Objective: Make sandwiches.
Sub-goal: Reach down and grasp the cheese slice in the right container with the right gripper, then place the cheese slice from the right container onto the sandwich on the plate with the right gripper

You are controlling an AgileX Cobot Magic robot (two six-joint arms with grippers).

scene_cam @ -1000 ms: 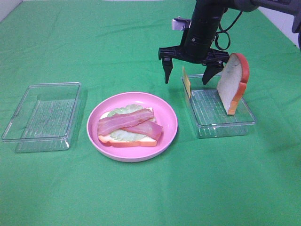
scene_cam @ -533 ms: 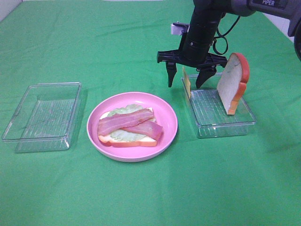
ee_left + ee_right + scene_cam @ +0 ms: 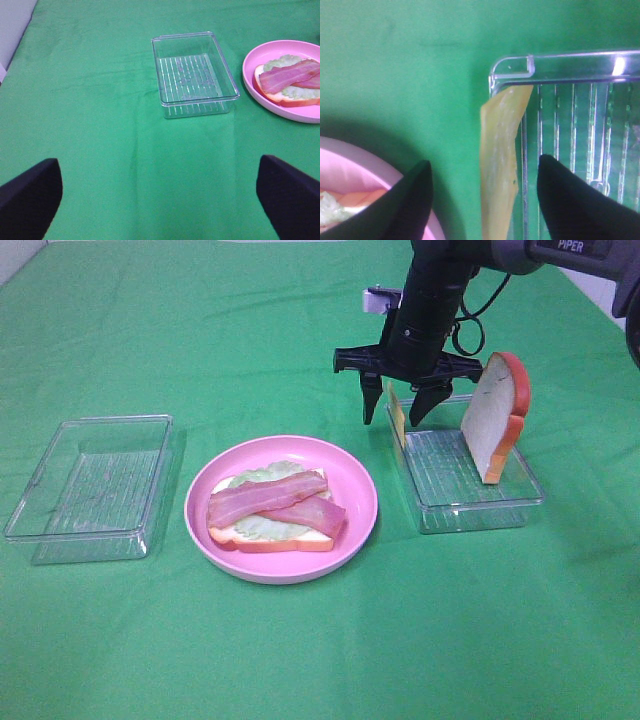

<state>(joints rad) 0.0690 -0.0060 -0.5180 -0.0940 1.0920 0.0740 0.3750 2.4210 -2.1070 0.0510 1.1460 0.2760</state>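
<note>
Right hand (image 3: 394, 421) spread open astride thin yellow cheese slice (image 3: 500, 150), upright, seemingly leaning on clear tray (image 3: 570, 55) wall, nothing gripped

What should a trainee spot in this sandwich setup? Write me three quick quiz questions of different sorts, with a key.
1. True or false: the right tool is shut on the cheese slice.
2. What lies topmost on the pink plate? A lettuce; B bacon; C cheese.
3. Fill the gap: the upright bread slice stands in the clear tray on the ____ side of the high view.

Key
1. False: the tool is open, with a finger on either side of the slice and a gap showing.
2. B.
3. Right.
</note>
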